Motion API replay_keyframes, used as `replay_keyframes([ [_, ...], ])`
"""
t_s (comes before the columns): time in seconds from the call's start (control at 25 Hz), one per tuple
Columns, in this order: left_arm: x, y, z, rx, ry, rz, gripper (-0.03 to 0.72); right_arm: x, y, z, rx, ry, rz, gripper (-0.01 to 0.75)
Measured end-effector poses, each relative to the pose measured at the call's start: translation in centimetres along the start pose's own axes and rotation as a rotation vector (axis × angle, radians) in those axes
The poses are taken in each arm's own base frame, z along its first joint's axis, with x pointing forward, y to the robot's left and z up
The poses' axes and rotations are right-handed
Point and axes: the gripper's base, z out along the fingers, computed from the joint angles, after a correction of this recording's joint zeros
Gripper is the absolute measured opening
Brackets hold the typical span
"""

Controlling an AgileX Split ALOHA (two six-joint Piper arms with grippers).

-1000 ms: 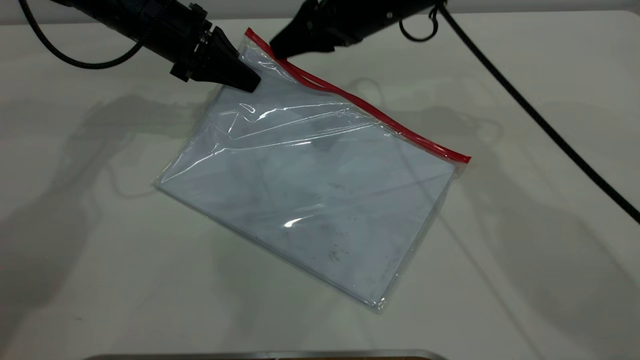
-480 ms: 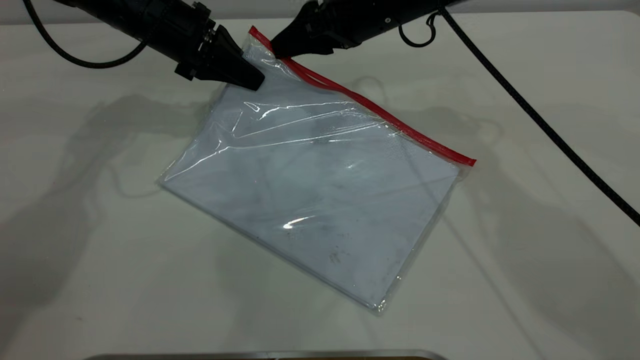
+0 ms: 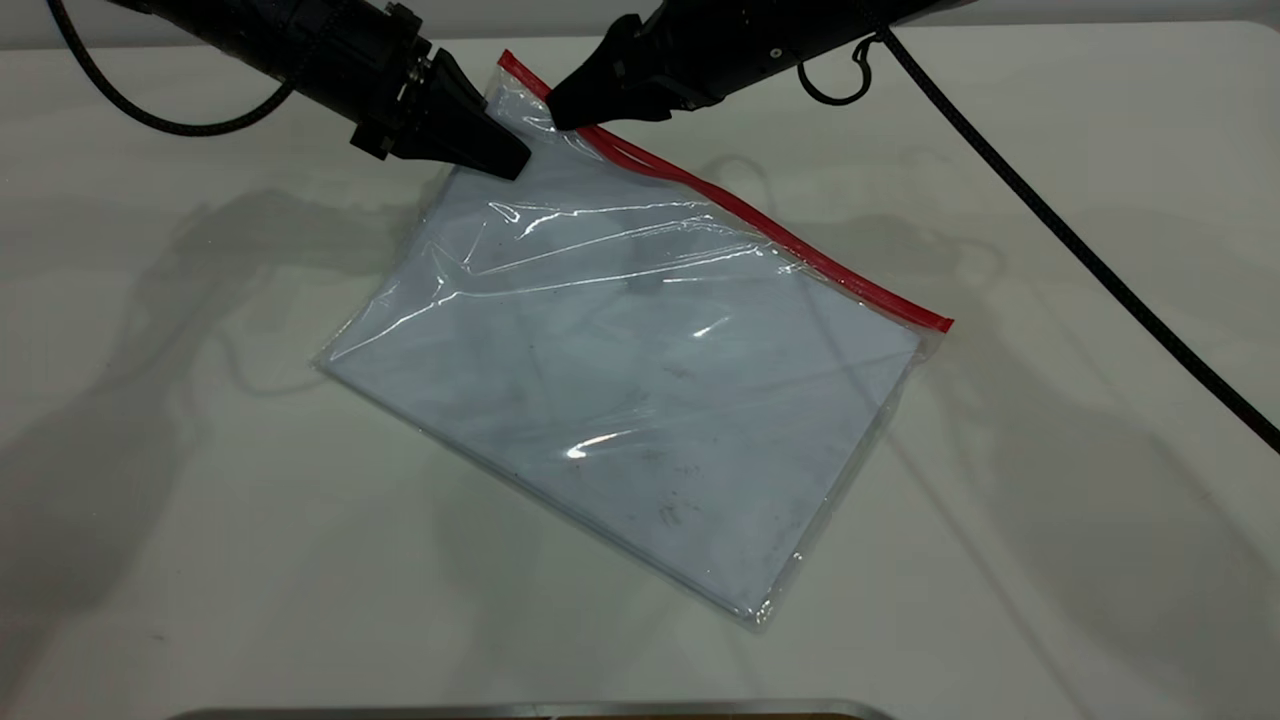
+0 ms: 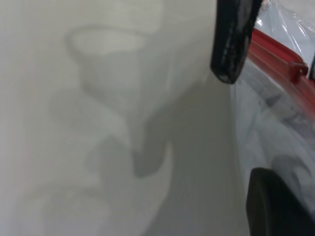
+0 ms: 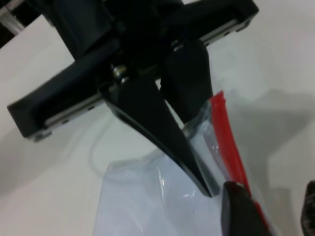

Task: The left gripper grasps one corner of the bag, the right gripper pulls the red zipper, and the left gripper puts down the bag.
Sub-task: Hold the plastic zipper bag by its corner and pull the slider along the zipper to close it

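The clear bag (image 3: 640,390) with white sheets inside lies slanted on the white table. Its far-left corner (image 3: 510,80) is lifted. The red zipper (image 3: 780,240) runs along its far edge. My left gripper (image 3: 507,162) is shut on the plastic just below that corner; the right wrist view shows its fingers (image 5: 197,172) pinched on the clear film. My right gripper (image 3: 565,112) is open and straddles the red zipper (image 5: 224,132) near the corner, with one finger (image 5: 241,211) on each side. The left wrist view shows the small red slider tab (image 4: 298,71) beside a right finger (image 4: 231,44).
The right arm's thick black cable (image 3: 1080,240) runs across the table's right side. A grey metal edge (image 3: 530,710) shows at the near table border. Bare white table (image 3: 200,500) lies left and in front of the bag.
My right gripper has moved slightly down onto the red zipper. The bag has shifted a little to the right. The left gripper still holds the corner.
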Motion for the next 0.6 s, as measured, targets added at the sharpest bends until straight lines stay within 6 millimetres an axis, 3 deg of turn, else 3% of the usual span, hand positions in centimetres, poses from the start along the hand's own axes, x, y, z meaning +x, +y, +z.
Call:
replay_keyframes([
  [0.32,-0.18,0.06,0.0,-0.006,-0.02,-0.01,0.053,0.15,0.07,-0.04,-0.012,0.017,-0.032,0.042],
  [0.6,-0.18,0.06,-0.04,-0.006,-0.022,-0.013,0.053,0.06,0.07,-0.09,-0.016,0.024,-0.049,0.036],
])
